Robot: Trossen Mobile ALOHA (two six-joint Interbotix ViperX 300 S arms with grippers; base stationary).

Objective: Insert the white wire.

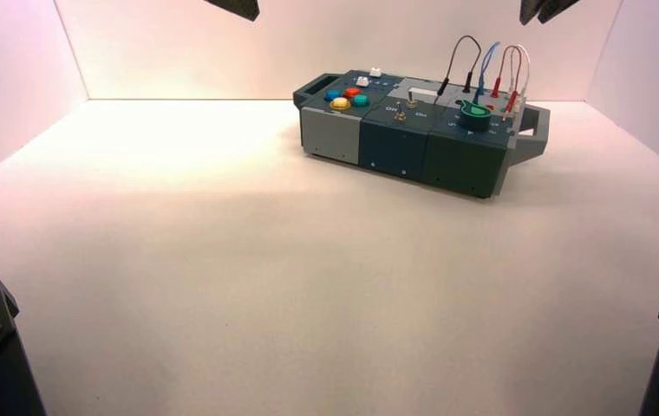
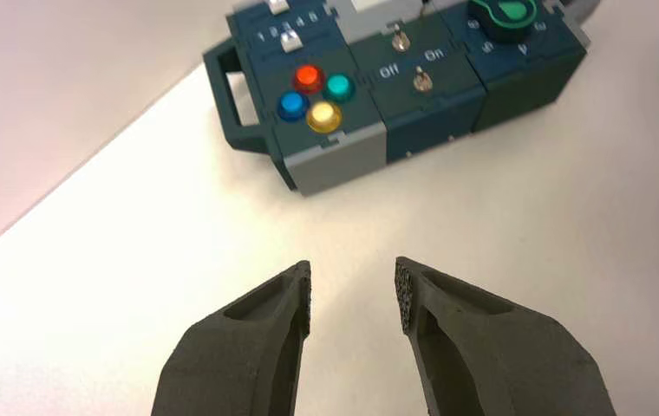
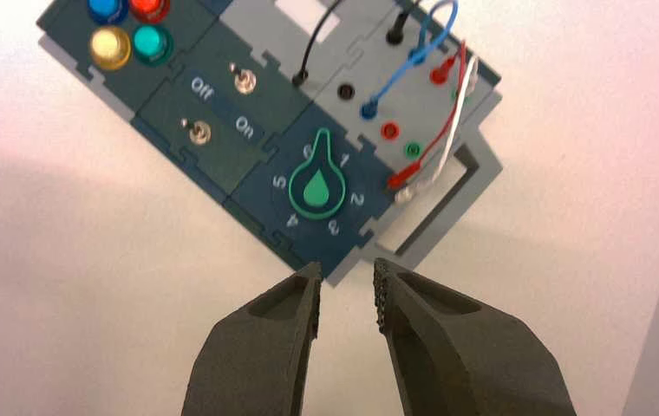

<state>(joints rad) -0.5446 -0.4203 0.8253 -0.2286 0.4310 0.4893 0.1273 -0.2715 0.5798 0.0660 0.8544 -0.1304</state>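
Right gripper point(image 3: 347, 269): jaws apart, nothing held or touched; the white wire point(image 3: 459, 121) arches ahead of it, over the right end of the button-and-switch box point(image 3: 248, 186). Open tabletop point(image 1: 248, 286) extends toward the robot. Left gripper point(image 2: 353, 269): open, parked beyond the box's left end. High view crops both grippers.

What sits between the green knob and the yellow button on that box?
Two metal toggle switches, beside the Off and On lettering, lie between the knob and button, in the right wrist view.
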